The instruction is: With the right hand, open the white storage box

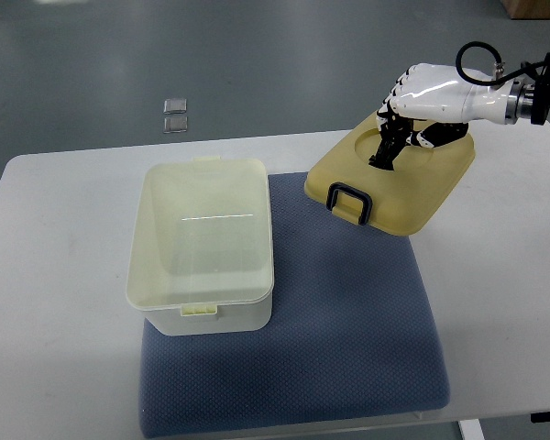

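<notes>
We see the white storage box (202, 247) standing on the left part of a dark blue mat (348, 330), which lies on a white table (55, 302). The box is open: its inside is empty and pale, a little yellowish, with rounded corners and a thin bright reflection line across the bottom. It has 1 small latch tab at the near rim and 1 at the far rim.

The lid (390, 179) is off the box and is to the right of it, partly over the far right corner of the mat and partly over the table. It is cream-yellow, with a black handle (350, 203) at its near left edge and a round recess in its top. It looks tilted, but we cannot tell whether it rests fully on the surface.

The right hand (420, 115) comes in from the right edge, white with black fingers. Its fingers are curled down onto the far part of the lid, at the round recess, and seem to hold it there.

On the grey floor behind the table lie 2 small clear squares (175, 115).
</notes>
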### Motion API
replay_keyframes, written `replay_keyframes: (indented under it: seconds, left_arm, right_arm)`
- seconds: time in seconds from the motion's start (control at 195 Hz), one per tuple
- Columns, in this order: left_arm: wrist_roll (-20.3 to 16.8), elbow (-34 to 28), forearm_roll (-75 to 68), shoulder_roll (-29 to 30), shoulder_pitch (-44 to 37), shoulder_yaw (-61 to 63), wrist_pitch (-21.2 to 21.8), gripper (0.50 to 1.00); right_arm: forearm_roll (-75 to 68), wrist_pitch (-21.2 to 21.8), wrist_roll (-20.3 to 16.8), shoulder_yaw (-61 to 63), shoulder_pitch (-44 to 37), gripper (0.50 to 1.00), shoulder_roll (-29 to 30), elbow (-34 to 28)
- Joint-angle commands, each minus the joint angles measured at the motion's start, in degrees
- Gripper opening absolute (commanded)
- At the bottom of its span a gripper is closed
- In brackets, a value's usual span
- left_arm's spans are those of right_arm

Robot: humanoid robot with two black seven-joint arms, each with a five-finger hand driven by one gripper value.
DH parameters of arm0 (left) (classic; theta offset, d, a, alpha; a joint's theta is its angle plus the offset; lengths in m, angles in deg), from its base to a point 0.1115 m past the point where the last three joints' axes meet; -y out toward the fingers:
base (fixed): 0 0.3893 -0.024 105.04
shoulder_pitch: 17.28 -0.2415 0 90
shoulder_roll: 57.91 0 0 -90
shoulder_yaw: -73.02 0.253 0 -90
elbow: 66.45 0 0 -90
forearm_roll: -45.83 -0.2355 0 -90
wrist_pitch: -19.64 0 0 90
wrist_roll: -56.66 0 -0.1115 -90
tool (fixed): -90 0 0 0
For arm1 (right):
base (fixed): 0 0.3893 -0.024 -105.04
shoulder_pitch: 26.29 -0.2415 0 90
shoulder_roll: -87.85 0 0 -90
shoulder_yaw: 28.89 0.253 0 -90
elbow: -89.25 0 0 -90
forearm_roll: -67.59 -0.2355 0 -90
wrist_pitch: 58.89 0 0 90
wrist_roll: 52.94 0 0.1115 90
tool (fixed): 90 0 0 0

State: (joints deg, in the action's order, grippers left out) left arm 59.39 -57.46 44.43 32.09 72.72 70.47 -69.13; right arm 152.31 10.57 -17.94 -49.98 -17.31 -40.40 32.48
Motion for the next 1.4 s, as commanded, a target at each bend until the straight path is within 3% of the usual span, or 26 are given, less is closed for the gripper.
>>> replay_keyframes:
  seconds: [0.0,0.267,0.6,0.677,0.831,1.0,1.396]
  left_arm:
    - [0.00,-0.03,0.00,0.00,0.00,0.00,0.00,1.000]
    - [0.00,0.06,0.00,0.00,0.00,0.00,0.00,1.000]
    - [0.00,-0.03,0.00,0.00,0.00,0.00,0.00,1.000]
    - [0.00,-0.03,0.00,0.00,0.00,0.00,0.00,1.000]
    - [0.00,-0.03,0.00,0.00,0.00,0.00,0.00,1.000]
    - [0.00,0.06,0.00,0.00,0.00,0.00,0.00,1.000]
    - [0.00,0.06,0.00,0.00,0.00,0.00,0.00,1.000]
  right_arm:
    - [0.09,-0.73,0.00,0.08,1.30,0.500,0.73,0.00]
    - [2.82,-3.54,0.00,-0.01,2.97,0.500,5.73,-0.18]
    - [4.75,-3.89,0.00,-0.01,4.82,0.500,9.51,-0.09]
    - [4.84,-3.98,0.00,-0.01,5.08,0.637,9.52,-0.09]
    - [5.19,-3.72,0.00,-0.27,6.22,0.711,9.60,0.00]
    - [6.95,-3.45,0.00,-0.89,7.19,0.742,9.25,0.00]
    - [5.37,-2.05,0.00,4.47,4.73,0.742,7.05,0.44]
